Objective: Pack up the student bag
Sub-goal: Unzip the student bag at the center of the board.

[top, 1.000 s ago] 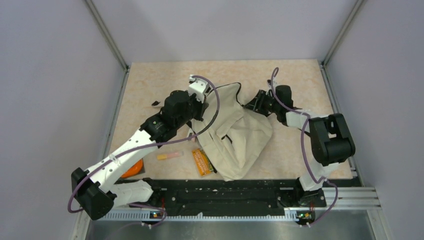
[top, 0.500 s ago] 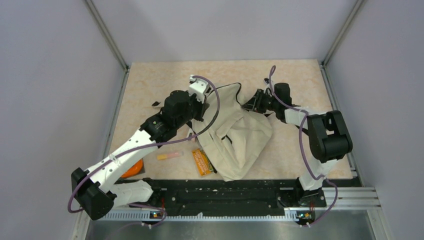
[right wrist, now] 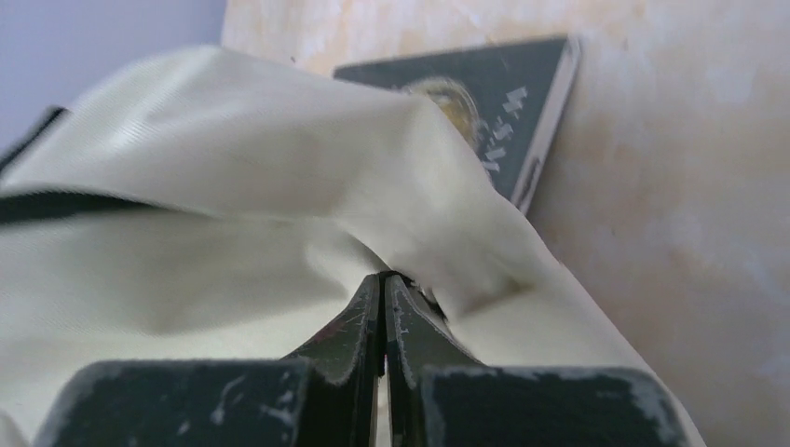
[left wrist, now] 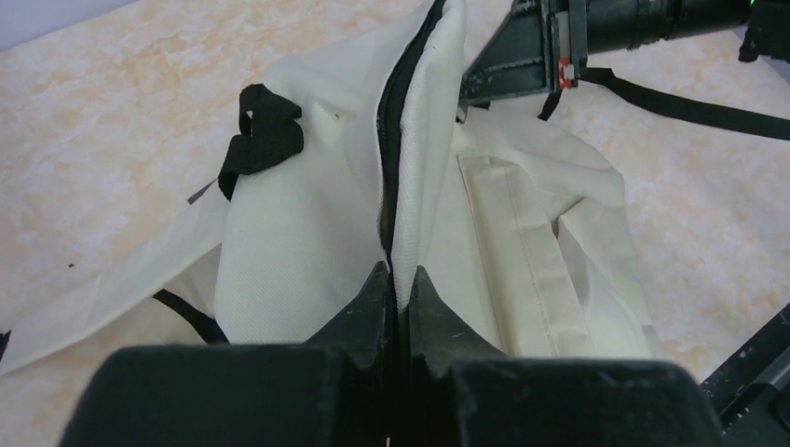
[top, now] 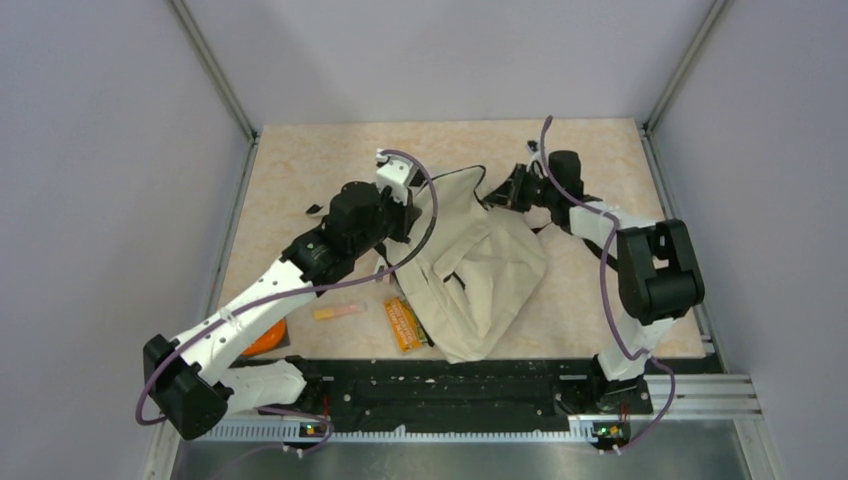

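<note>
The student bag (top: 475,270) lies crumpled in the middle of the table, a cream fabric pack with black zipper edges. My left gripper (top: 405,207) holds its upper left rim. In the left wrist view that gripper (left wrist: 399,272) is shut on the cream rim of the bag (left wrist: 307,233) beside the black zipper. My right gripper (top: 503,196) is at the bag's upper right corner. In the right wrist view it (right wrist: 384,277) is shut, tips against a fold of the bag (right wrist: 233,186) with a black bit at the tip. Whether anything is pinched does not show.
A dark book (right wrist: 508,98) with a gold emblem lies partly under the bag. An orange packet (top: 403,323) and a small yellow-pink piece (top: 337,312) lie near the bag's left side. An orange thing (top: 266,340) sits under the left arm. A black strap (left wrist: 689,107) trails right.
The right gripper has closed from half open to shut and shifted slightly toward the far side at the bag's corner. The left gripper keeps its hold unmoved.
</note>
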Controlling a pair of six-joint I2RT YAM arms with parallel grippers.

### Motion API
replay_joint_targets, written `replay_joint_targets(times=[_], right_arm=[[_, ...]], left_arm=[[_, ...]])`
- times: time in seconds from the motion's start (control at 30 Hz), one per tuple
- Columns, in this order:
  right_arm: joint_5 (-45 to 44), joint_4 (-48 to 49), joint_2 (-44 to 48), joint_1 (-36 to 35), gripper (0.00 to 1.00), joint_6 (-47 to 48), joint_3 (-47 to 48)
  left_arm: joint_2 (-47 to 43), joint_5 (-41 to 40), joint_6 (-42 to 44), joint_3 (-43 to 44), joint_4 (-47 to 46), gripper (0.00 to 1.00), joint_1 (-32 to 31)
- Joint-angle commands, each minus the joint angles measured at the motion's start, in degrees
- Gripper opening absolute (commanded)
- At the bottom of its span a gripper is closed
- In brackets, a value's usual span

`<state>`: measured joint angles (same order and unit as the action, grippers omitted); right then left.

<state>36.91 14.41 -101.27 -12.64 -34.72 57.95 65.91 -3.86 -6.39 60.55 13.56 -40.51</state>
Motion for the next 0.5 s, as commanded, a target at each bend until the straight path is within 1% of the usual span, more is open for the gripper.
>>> replay_joint_targets(times=[0.0,0.1,0.27,0.37,0.47], right_arm=[[-0.2,1.2,4.7,-0.5,0.00,-1.0,8.9],[-0.4,0.4,4.8,-1.0,0.00,-1.6,13.0],[-2.4,-2.1,5.9,-2.1,0.00,-1.0,18.4],[-4.5,-5.3,5.7,-3.2,0.00,1.5,21.1],[-7.2,-9.4,5.1,-4.5,0.00,5.5,21.6]], left_arm=[[1.5,2.9,-8.4,-2.8,-6.9,0.00,-1.1],[3.2,3.0,-14.4,-6.3,-12.5,0.00,-2.2],[6.5,-3.6,-20.7,-8.9,-18.7,0.00,-5.7],[9.0,-5.2,-23.6,-10.0,-23.6,0.00,-7.8],[11.9,-5.6,-26.0,-9.7,-29.0,0.00,-9.0]])
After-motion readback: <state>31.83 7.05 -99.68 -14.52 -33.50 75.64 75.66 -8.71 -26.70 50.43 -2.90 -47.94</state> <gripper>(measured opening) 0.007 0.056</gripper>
